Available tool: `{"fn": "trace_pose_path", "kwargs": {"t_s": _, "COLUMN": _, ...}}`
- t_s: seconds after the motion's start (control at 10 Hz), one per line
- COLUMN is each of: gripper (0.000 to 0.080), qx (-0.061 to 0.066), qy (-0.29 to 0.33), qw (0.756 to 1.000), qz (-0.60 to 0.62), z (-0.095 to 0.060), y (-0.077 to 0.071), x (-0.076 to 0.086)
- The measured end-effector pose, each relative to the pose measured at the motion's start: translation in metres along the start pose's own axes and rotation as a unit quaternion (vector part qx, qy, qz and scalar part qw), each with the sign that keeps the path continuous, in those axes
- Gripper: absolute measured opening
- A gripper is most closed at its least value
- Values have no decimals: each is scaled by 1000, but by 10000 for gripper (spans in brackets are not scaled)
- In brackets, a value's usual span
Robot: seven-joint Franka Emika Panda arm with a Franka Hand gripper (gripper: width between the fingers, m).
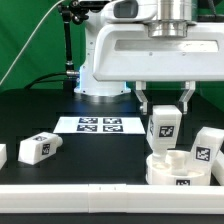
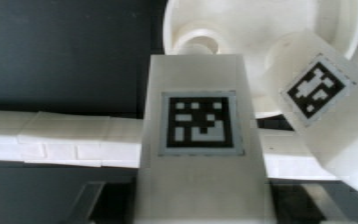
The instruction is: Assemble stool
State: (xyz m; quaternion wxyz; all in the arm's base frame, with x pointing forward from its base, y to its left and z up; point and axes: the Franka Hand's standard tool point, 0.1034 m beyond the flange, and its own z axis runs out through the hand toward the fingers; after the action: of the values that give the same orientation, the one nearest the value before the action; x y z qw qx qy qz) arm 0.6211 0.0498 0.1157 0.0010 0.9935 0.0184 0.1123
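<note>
In the lower right of the exterior view, the gripper (image 1: 165, 108) is closed on an upright white leg (image 1: 163, 128), holding it over the round seat (image 1: 160, 170).

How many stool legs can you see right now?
3. One leg in the gripper over the seat, one leaning beside it, one lying at the exterior view's left.

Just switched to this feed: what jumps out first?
The gripper grips a tagged white leg, upright over the round seat at the exterior view's right. A second leg stands tilted in the seat on its right; a third leg lies loose toward the left.
</note>
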Motion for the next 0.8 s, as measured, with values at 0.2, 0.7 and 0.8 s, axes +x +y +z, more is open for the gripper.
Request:
{"fn": "trace_pose_path", "kwargs": {"t_s": 0.2, "gripper": 338, "qx": -2, "qy": -1, "qw": 1000, "qz": -5, "z": 3, "y": 8, "x": 0}}
{"fn": "trace_pose_path", "kwargs": {"t_s": 0.7, "gripper": 338, "qx": -1, "qy": -3, "qw": 1000, "qz": -6, "z": 5, "y": 4, "x": -1}}
{"fn": "trace_pose_path", "kwargs": {"t_s": 0.8, "gripper": 338, "qx": -1, "qy": -4, "qw": 1000, "qz": -8, "z": 7, "y": 2, "x": -1}}
